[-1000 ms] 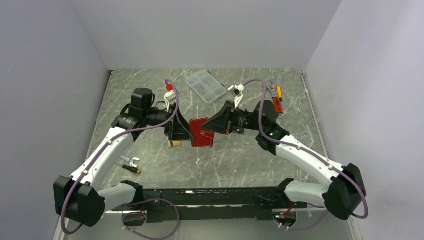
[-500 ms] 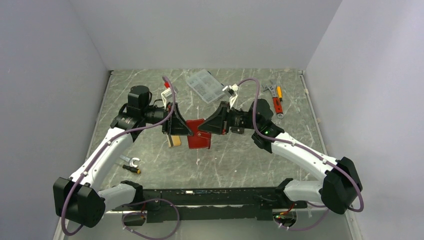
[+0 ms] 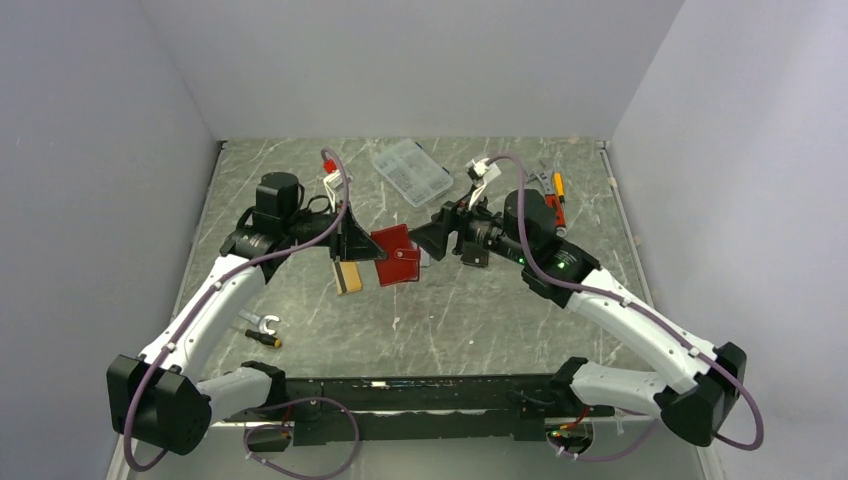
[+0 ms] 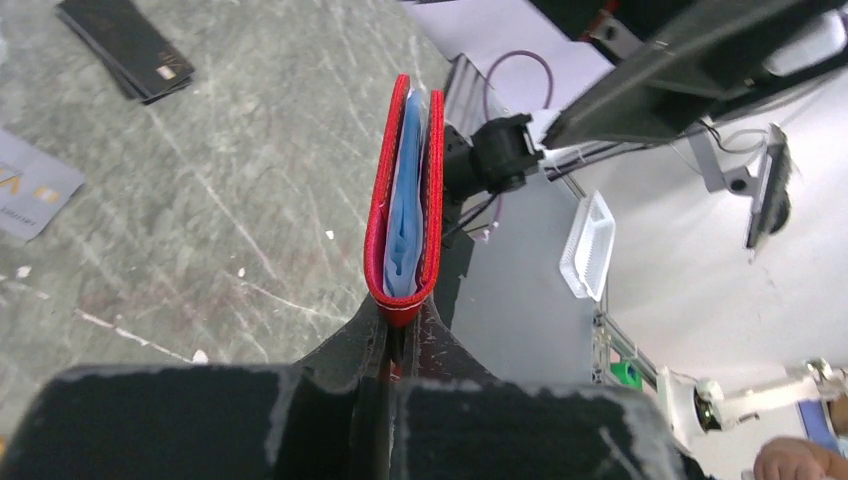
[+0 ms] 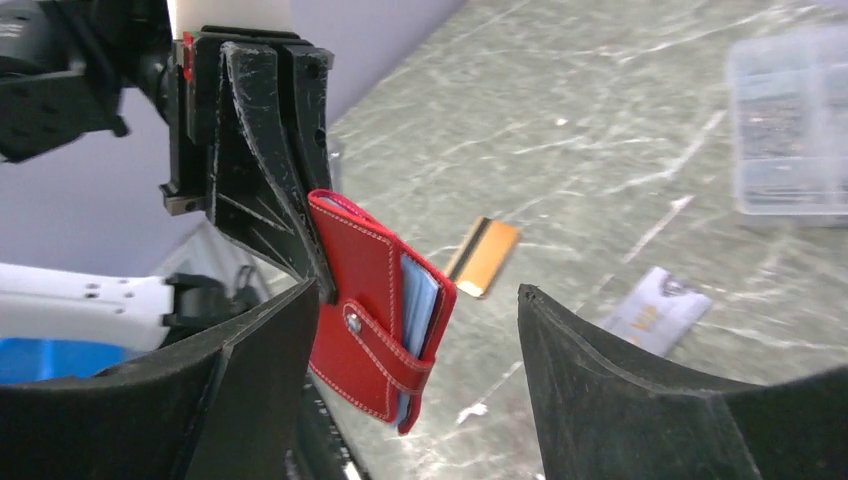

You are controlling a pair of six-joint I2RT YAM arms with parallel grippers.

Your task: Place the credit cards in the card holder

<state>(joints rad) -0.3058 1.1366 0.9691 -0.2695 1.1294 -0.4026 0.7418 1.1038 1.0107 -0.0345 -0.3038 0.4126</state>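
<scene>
The red card holder (image 3: 397, 255) hangs above the table, folded, its snap tab fastened and its light blue inside showing at the edge (image 4: 405, 200). My left gripper (image 4: 400, 335) is shut on its folded spine. My right gripper (image 5: 412, 300) is open just to the holder's right; the holder (image 5: 375, 320) sits close to its left finger, not gripped. An orange-gold credit card (image 3: 348, 277) lies on the table under the left gripper. A silver-grey card (image 5: 655, 310) and a small stack of dark cards (image 4: 130, 45) lie nearby on the table.
A clear plastic compartment box (image 3: 410, 172) lies at the back centre. Pliers and small tools (image 3: 553, 195) sit at the back right. A small yellow-and-black tool (image 3: 262, 330) lies by the left arm. Grey walls enclose the marbled table (image 3: 470, 310).
My left gripper has shut on the card holder. My right gripper has let go of it, opened and drawn back slightly to the right. The holder has shifted a little toward the back.
</scene>
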